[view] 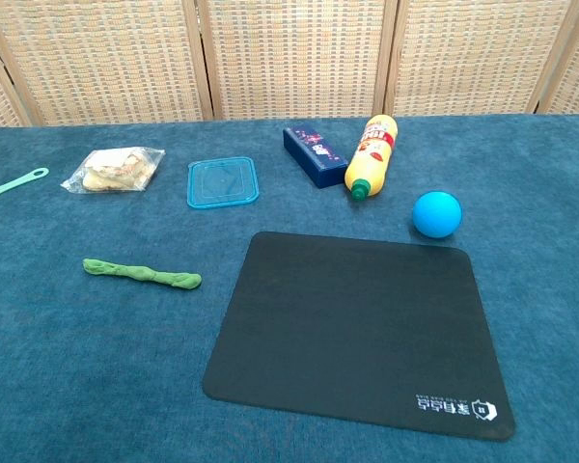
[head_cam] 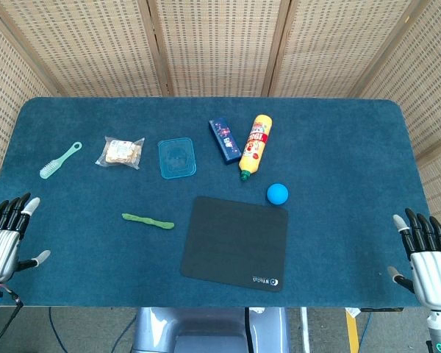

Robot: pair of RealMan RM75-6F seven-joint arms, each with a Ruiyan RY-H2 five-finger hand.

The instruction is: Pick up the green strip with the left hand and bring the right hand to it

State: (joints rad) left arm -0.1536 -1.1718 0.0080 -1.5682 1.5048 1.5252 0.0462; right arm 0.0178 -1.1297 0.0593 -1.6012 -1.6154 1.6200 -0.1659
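Note:
The green strip [head_cam: 148, 220] [view: 141, 275] lies flat on the blue table cloth, just left of the black mat [head_cam: 236, 242] [view: 357, 328]. My left hand [head_cam: 6, 238] hovers at the table's front left corner, fingers spread and holding nothing, well to the left of the strip. At the front right corner my right hand [head_cam: 424, 257] is likewise spread and empty, far from the strip. Neither hand shows in the chest view.
Along the back stand a mint brush [head_cam: 60, 160], a snack bag [head_cam: 120, 152], a teal lid [head_cam: 177, 158], a dark blue box [head_cam: 224, 140] and a yellow bottle [head_cam: 255, 145]. A blue ball [head_cam: 277, 193] sits by the mat's far right corner.

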